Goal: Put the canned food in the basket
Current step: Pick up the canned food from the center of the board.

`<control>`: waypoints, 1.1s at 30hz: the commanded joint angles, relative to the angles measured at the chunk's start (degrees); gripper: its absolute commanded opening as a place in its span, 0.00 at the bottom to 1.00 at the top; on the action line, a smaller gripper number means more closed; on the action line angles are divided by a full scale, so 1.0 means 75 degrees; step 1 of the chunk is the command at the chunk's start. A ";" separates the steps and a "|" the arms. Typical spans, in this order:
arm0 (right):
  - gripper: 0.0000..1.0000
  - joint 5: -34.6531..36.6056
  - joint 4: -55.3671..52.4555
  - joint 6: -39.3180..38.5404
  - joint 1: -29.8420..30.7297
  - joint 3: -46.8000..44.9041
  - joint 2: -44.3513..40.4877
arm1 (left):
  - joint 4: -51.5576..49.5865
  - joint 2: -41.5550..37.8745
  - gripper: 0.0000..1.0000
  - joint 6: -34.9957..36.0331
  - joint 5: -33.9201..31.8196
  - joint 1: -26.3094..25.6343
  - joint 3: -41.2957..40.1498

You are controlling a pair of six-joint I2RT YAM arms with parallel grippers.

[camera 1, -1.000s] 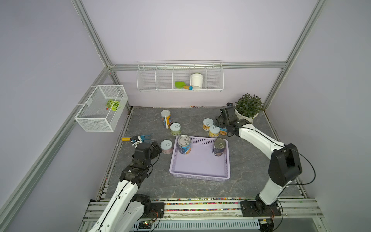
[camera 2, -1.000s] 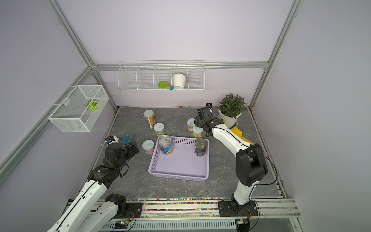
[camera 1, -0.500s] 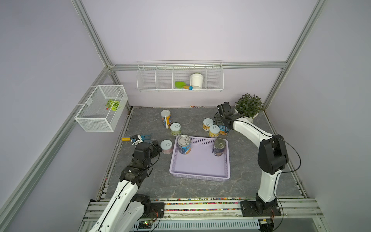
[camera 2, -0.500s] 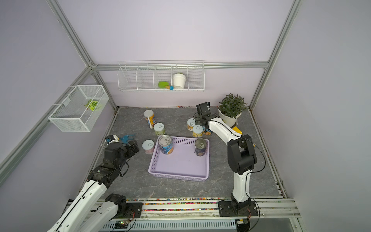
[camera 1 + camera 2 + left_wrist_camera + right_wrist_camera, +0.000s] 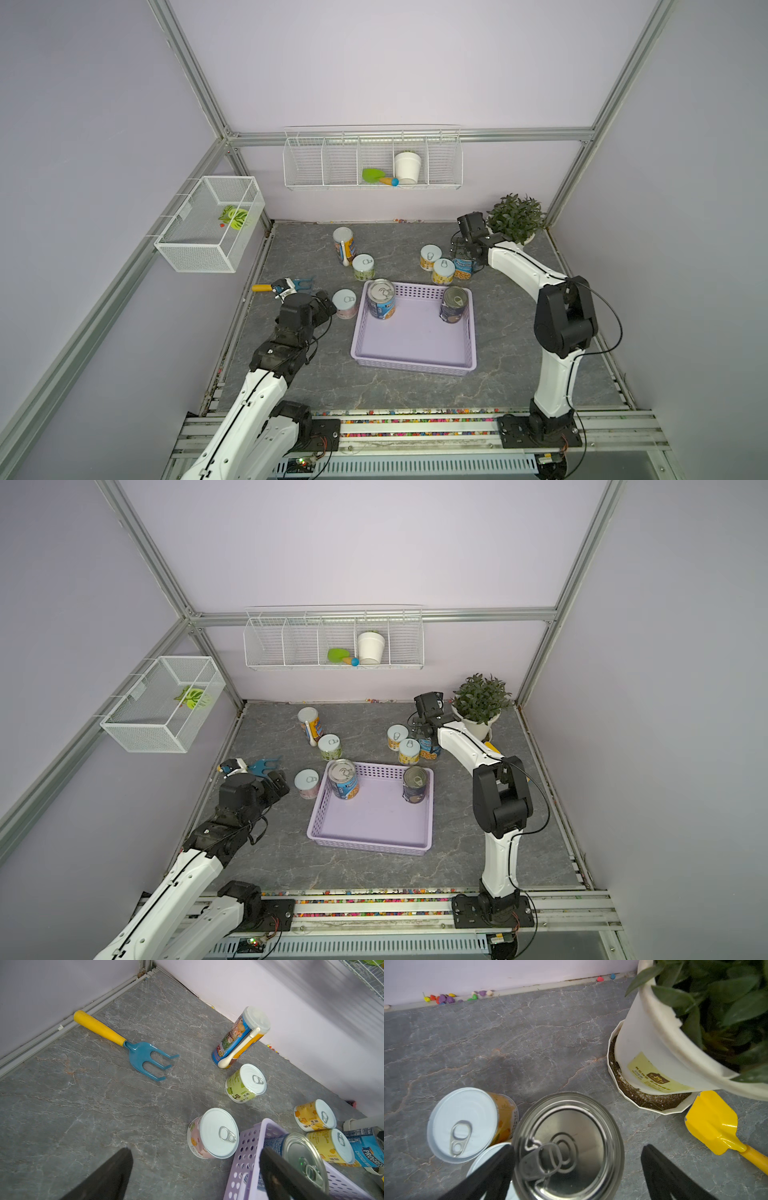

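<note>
Two cans (image 5: 380, 300) sit in the basket (image 5: 411, 361), six outside; left gripper (image 5: 195, 1152) gapes empty, right gripper (image 5: 578, 1147) straddles a silver-topped can (image 5: 571, 1120), seemingly ungripped.

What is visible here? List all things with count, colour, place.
basket: one, lavender, centre
silver-lidded cans: two, inside basket
yellow cans: two, behind basket
green can, pink can, tall can: three, near basket's far left corner
blue can: one, under right claw
rake: one, blue, by left wall
shovel: one, yellow, beside plant
plant: one, green, back right corner
shelf: one, white, back wall; holds white pot, green scoop
mesh basket: one, white, left wall
left claw: open, near pink can
right claw: open, astride blue can
</note>
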 commanded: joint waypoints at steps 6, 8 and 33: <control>0.99 -0.0220 -0.0475 0.0130 -0.0040 0.0422 0.0534 | 0.0107 0.0159 1.00 0.0040 0.0053 0.0032 0.0078; 0.99 -0.0237 -0.0564 0.0141 -0.0044 0.0540 0.0645 | 0.0107 0.0180 1.00 0.0041 0.0070 0.0038 0.0079; 0.99 -0.0631 -0.0141 0.0204 -0.0109 0.0272 0.0537 | 0.0092 0.0173 1.00 0.0018 0.0093 0.0032 0.0078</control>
